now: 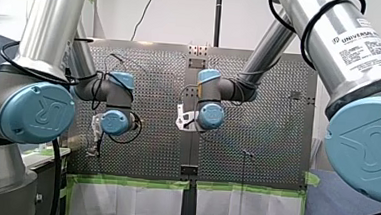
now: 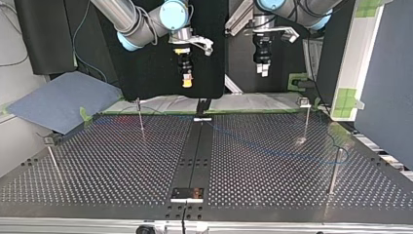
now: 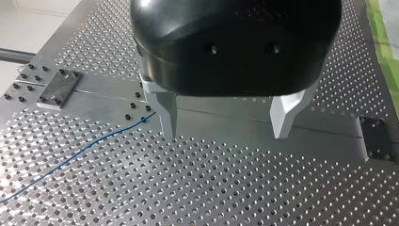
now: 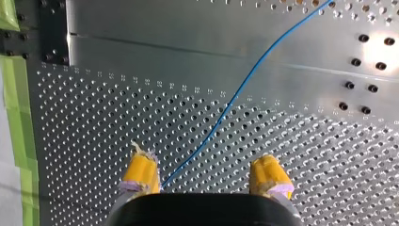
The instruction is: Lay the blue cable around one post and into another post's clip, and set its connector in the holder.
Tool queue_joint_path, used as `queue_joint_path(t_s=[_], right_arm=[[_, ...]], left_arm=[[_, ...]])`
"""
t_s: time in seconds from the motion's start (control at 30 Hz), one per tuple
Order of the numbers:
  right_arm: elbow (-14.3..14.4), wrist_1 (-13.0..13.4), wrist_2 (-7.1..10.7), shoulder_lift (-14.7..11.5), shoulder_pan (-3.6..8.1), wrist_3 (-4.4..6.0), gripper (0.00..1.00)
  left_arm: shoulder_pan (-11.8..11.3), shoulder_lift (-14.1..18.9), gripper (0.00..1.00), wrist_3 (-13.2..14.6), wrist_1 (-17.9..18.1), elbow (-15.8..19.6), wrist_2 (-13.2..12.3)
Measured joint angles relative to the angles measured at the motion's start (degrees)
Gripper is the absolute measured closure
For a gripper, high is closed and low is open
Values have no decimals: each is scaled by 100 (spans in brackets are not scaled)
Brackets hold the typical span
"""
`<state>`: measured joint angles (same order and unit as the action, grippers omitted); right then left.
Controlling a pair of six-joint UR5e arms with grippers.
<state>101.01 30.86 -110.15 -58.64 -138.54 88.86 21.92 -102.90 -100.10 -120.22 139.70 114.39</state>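
Observation:
The thin blue cable lies loose on the perforated table and runs under my right gripper, passing between its yellow pads without touching them. That gripper is open and hangs above the table. My left gripper is open too, its metal fingers empty, with the cable lying beside them. In the top view the cable shows faintly across the table, and both grippers hover at the far side. Thin posts stand upright. I see no connector.
A dark plate sits on the centre strip at the top view's near edge. Another post stands at that view's left. Green tape marks the table's border. A blue mat lies off the table.

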Motion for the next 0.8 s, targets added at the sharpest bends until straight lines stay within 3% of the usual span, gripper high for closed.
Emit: queue_joint_path(t_s=[0.3,0.8], right_arm=[[2,62,135,12,-19,48,1],[2,125,133,13,-20,29,1]], left_arm=[[-9,0,0,-17,-24,-1,-60],[-10,4,0,-18,-29,-7,-97]])
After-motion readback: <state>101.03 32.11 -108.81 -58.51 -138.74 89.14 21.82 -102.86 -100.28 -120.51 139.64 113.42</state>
